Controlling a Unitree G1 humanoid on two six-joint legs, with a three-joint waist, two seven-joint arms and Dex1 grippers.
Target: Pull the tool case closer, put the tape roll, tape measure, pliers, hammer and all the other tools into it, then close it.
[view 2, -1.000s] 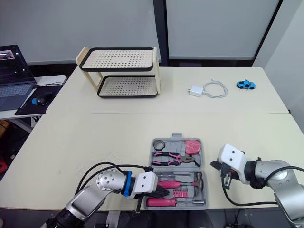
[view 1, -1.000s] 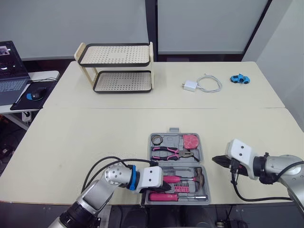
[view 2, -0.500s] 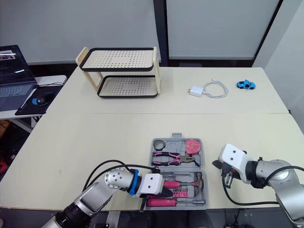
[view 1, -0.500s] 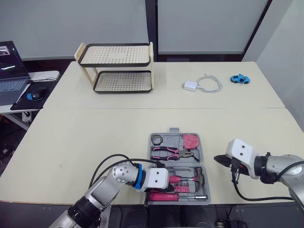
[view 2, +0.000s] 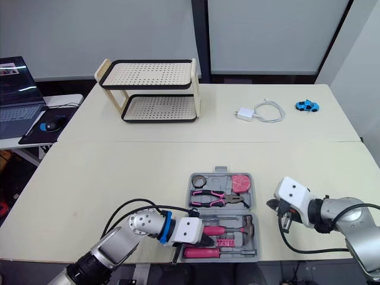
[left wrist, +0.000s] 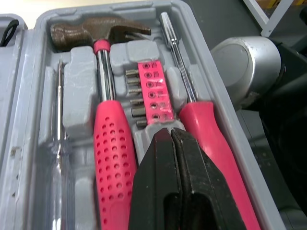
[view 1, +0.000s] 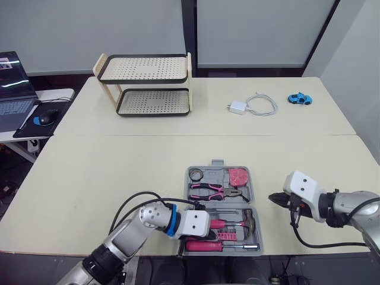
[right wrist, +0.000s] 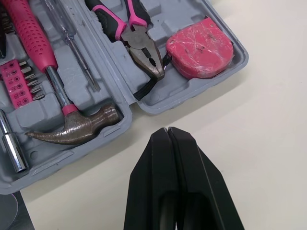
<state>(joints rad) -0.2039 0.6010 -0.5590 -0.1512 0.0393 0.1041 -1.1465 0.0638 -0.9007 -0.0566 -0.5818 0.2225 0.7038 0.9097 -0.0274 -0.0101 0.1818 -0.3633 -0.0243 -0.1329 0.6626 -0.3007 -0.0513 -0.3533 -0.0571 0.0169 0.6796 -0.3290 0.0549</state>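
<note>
The grey tool case (view 1: 253, 196) lies open near the table's front edge. Its far half holds a tape roll (view 1: 196, 174), pink-handled pliers (view 1: 211, 191) and a pink tape measure (view 1: 238, 176). Its near half holds a hammer (left wrist: 108, 139), a pink bit holder (left wrist: 152, 91), a pink screwdriver (left wrist: 211, 139) and a clear-handled screwdriver (left wrist: 57, 158). My left gripper (left wrist: 170, 136) is shut, its tips over the bit holder between the hammer and screwdriver handles. My right gripper (right wrist: 167, 134) is shut and holds nothing. It hovers over bare table just right of the case, beside the hammer head (right wrist: 76, 127).
A two-tier perforated rack (view 1: 148, 83) stands at the far left of the table. A white charger with cable (view 1: 252, 105) and a blue toy car (view 1: 300, 98) lie far right. A laptop (view 1: 12, 89) sits on a side desk. The case's near side sits at the table edge.
My left gripper has moved right, further over the case's near half. The right gripper has drifted slightly to the right.
</note>
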